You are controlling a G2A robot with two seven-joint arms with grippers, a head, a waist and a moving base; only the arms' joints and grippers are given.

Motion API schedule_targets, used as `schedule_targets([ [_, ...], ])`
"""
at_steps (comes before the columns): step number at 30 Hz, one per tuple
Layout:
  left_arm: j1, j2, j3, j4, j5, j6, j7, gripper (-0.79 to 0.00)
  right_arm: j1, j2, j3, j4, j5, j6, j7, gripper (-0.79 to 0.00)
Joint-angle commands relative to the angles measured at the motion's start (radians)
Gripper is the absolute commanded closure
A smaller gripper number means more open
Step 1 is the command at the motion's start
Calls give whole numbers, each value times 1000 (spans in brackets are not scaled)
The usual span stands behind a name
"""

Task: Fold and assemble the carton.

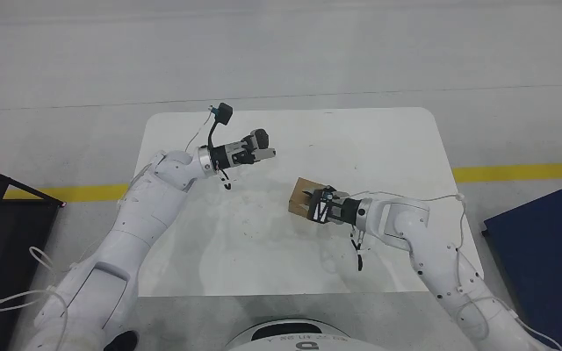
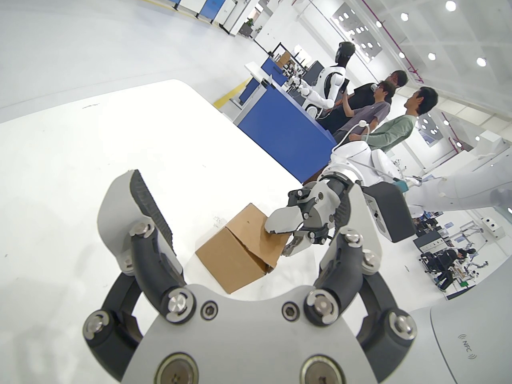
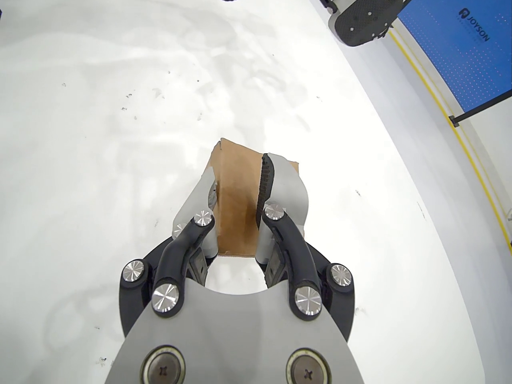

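1. Small brown cardboard carton [image 1: 301, 195]: lies right of centre on the white worktop [image 1: 386, 149], with one end clamped in my right end effector [image 1: 318, 209].
2. Left end effector [image 1: 264, 146]: fingers apart, far-left of the carton, well apart from it.
3. Risk: my one-sided pinch may crease the panel or drag the carton askew.
4. Room: wide worktop lies left and far of the carton; all edges are well apart.

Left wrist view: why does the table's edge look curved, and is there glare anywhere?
Left wrist view: the wide lens bows the table edge, and ceiling lights show as bright spots. Right wrist view: pale reflected patches lie on the table beyond the carton. Top view: even light, the table's edges straight.
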Motion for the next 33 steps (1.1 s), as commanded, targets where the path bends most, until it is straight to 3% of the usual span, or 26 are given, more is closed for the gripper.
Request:
schedule_targets([
  [1,0,0,0,0,0,0,0,-785,1,-1,-5,2,-11,4,-6,-206],
  [12,0,0,0,0,0,0,0,-785,-13,4,15,-10,-47,26,-71,-209],
  [16,0,0,0,0,0,0,0,-785,-21,5,15,-20,-58,40,-71,-256],
  [18,0,0,0,0,0,0,0,-785,-22,4,9,-22,-60,41,-65,-345],
  [20,0,0,0,0,0,0,0,-785,-19,2,-3,-22,-68,41,-55,-360],
  [33,0,0,0,0,0,0,0,-785,1,-4,-20,-9,-112,89,-41,-332],
])
